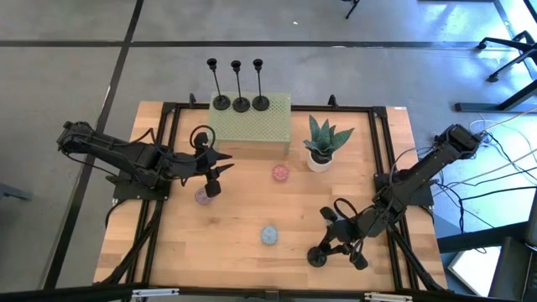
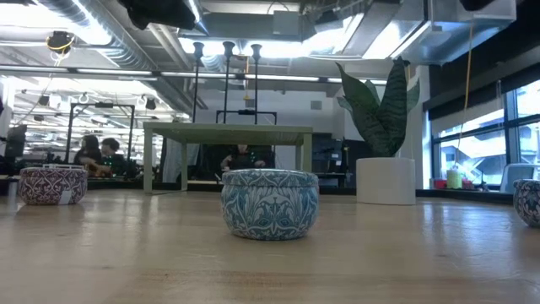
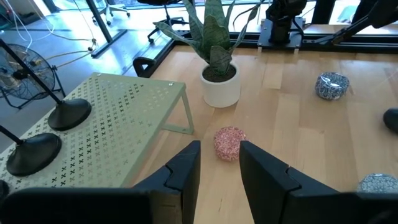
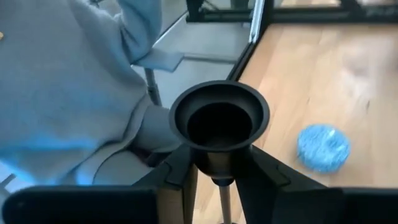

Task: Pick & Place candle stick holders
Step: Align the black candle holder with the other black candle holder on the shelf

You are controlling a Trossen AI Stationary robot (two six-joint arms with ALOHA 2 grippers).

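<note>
This is a robotics lab or test space set in an open-plan office or workshop. 2 dark jointed robot arms (image 1: 126,155) are bolted to a black metal frame (image 1: 168,113) around a pale wooden butcher-block table (image 1: 252,268), and loose bundled cables (image 1: 503,159) trail across the grey concrete floor (image 1: 67,75) marked with dark tape lines. Overhead run exposed silver ventilation ducts (image 2: 84,17) and strip lights. Behind the table, seated people (image 2: 97,152) work at desks among equipment. Wheeled black office-chair bases (image 1: 508,46) stand on the floor, and tall windows (image 2: 472,127) line one side.
</note>
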